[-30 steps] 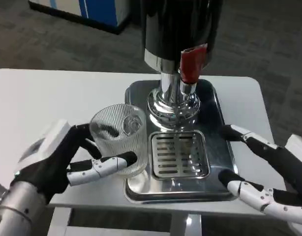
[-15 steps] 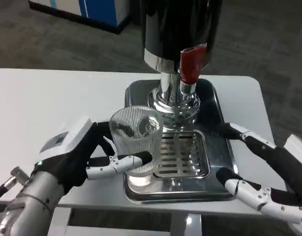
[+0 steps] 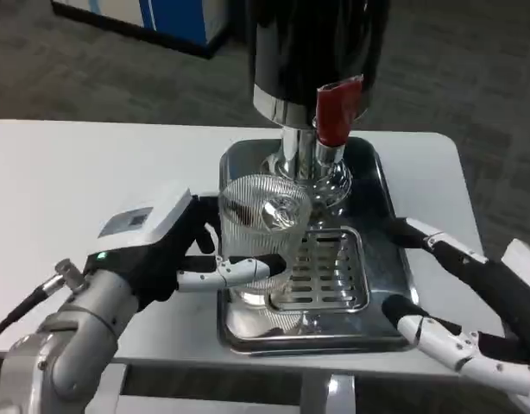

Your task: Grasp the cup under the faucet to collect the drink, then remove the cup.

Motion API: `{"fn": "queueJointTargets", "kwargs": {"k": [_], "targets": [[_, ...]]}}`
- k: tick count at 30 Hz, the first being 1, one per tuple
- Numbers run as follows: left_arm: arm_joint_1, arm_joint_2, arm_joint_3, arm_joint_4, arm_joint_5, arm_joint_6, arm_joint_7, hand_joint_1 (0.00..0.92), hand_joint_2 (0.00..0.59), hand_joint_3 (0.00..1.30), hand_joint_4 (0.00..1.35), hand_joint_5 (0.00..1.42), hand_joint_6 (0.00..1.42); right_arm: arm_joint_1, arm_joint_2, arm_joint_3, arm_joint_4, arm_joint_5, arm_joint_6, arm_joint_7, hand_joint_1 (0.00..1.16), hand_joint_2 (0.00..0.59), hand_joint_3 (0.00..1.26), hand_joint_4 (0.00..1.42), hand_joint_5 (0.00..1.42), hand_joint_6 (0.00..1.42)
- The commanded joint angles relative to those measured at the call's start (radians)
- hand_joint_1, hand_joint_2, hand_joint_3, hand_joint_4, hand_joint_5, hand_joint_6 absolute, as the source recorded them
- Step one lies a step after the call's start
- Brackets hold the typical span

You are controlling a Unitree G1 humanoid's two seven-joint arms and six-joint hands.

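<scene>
A single dispenser, black above and chrome below, is standing at the far end of a metal drip tray near the far edge of the white desk, and its one red-handled faucet is jutting toward the robot. One slotted grille is sitting in the tray's near half. One clear ribbed cup is standing upright over the tray's left part, at the grille's left edge, just left of the point beneath the faucet; it is looking empty. The left robot hand is gripping the cup, a white finger crossing its near side and dark fingers wrapping behind. The right robot hand is hovering at the tray's right edge with fingers spread, holding nothing. A blue cabinet is standing on the floor beyond the desk.
</scene>
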Motion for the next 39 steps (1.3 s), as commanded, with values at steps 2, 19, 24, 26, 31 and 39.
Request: {"fn": "queueJointTargets", "kwargs": {"k": [2, 19, 24, 26, 31, 39], "targets": [[-0.049, -0.001, -0.041, 0.033, 0.024, -0.002, 0.007, 0.278, 0.269, 0.56, 0.51, 0.58, 0.14, 0.013, 0.007, -0.009, 0.008, 0.016, -0.009, -0.014, 0.34, 0.375, 0.09, 0.12, 0.06, 0.05], [-0.105, 0.012, -0.116, 0.031, 0.046, 0.044, -0.089, 0.277, 0.245, 0.56, 0.51, 0.58, 0.13, 0.029, 0.002, -0.057, 0.012, 0.069, -0.012, -0.014, 0.34, 0.381, 0.09, 0.12, 0.06, 0.05], [-0.105, 0.022, -0.11, 0.008, 0.024, 0.089, -0.157, 0.276, 0.157, 0.55, 0.5, 0.55, 0.11, 0.029, 0.003, -0.065, 0.016, 0.077, -0.015, -0.017, 0.34, 0.381, 0.09, 0.12, 0.06, 0.05], [-0.102, 0.03, -0.108, -0.009, 0.025, 0.102, -0.175, 0.183, 0.076, 0.52, 0.47, 0.49, 0.06, 0.029, 0.004, -0.066, 0.017, 0.08, -0.017, -0.019, 0.34, 0.383, 0.09, 0.12, 0.06, 0.05], [-0.096, 0.044, -0.108, -0.033, 0.029, 0.123, -0.202, 0.124, 0.051, 0.48, 0.43, 0.43, 0.01, 0.031, 0.008, -0.064, 0.02, 0.084, -0.026, -0.026, 0.34, 0.39, 0.1, 0.12, 0.06, 0.05], [-0.088, 0.052, -0.104, -0.055, 0.033, 0.135, -0.212, 0.041, 0.03, 0.44, 0.33, 0.36, 0.0, 0.033, 0.009, -0.061, 0.023, 0.086, -0.035, -0.033, 0.35, 0.397, 0.1, 0.12, 0.07, 0.05]]}}
